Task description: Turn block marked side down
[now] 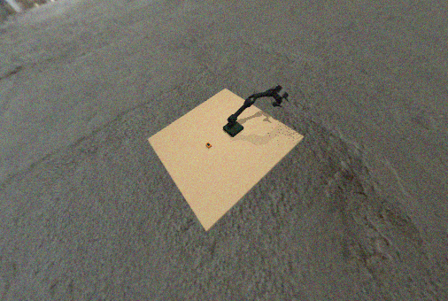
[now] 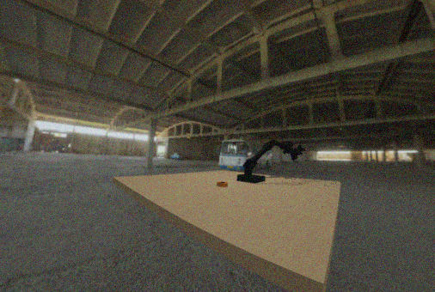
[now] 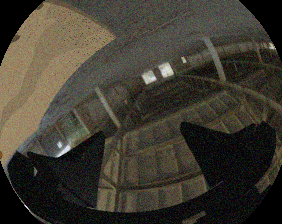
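Note:
A small orange block (image 1: 208, 146) (image 2: 222, 185) lies on the wooden table (image 1: 208, 195) (image 2: 275, 223), on the other side of the arm's base from the gripper. A dark patch shows on its top in the top view. My gripper (image 1: 282, 98) (image 2: 301, 151) (image 3: 143, 129) is open and empty, raised high at the end of the stretched arm, well away from the block. In the wrist view its two dark fingers stand wide apart, with only the hall's roof between them.
The arm's dark base (image 1: 233, 128) (image 2: 251, 178) stands on the table near the block. The arm's shadow falls on the table on the gripper's side. Small dark specks show near the table's right corner in the top view.

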`<state>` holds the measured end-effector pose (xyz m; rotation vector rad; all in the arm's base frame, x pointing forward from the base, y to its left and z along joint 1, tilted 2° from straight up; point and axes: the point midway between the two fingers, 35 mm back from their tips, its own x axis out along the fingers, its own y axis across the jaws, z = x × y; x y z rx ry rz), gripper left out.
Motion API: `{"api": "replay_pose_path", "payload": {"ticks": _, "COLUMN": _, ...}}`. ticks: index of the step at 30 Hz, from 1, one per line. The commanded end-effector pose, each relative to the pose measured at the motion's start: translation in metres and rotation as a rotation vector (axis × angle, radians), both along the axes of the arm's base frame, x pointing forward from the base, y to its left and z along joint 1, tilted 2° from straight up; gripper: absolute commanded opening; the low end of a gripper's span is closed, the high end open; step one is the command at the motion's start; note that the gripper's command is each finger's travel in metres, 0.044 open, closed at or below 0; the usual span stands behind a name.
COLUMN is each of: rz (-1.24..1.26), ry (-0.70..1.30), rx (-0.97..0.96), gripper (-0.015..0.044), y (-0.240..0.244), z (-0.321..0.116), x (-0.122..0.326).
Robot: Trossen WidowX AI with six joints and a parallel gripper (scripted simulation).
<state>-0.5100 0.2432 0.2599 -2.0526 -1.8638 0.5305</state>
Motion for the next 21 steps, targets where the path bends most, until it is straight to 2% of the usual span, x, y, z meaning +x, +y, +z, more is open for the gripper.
{"api": "replay_pose_path", "payload": {"ticks": 1, "rz": 0.004, "ry": -0.003, "rx": -0.003, "gripper": 0.0426, "y": 0.0, "z": 0.0, "x": 0.0}}
{"api": "replay_pose_path", "payload": {"ticks": 3, "rz": 0.031, "ry": -0.027, "rx": -0.029, "gripper": 0.044, "y": 0.003, "z": -0.001, "x": 0.003}}
{"api": "replay_pose_path", "payload": {"ticks": 7, "rz": -0.038, "ry": 0.024, "rx": -0.079, "gripper": 0.044, "y": 0.064, "z": -0.009, "x": 0.037}}
{"api": "replay_pose_path", "payload": {"ticks": 12, "rz": -0.083, "ry": 0.071, "rx": -0.105, "gripper": 0.044, "y": 0.101, "z": -0.014, "x": 0.062}}
{"api": "replay_pose_path", "payload": {"ticks": 21, "rz": -0.284, "ry": 0.238, "rx": -0.177, "gripper": 0.044, "y": 0.203, "z": -0.034, "x": 0.169}}
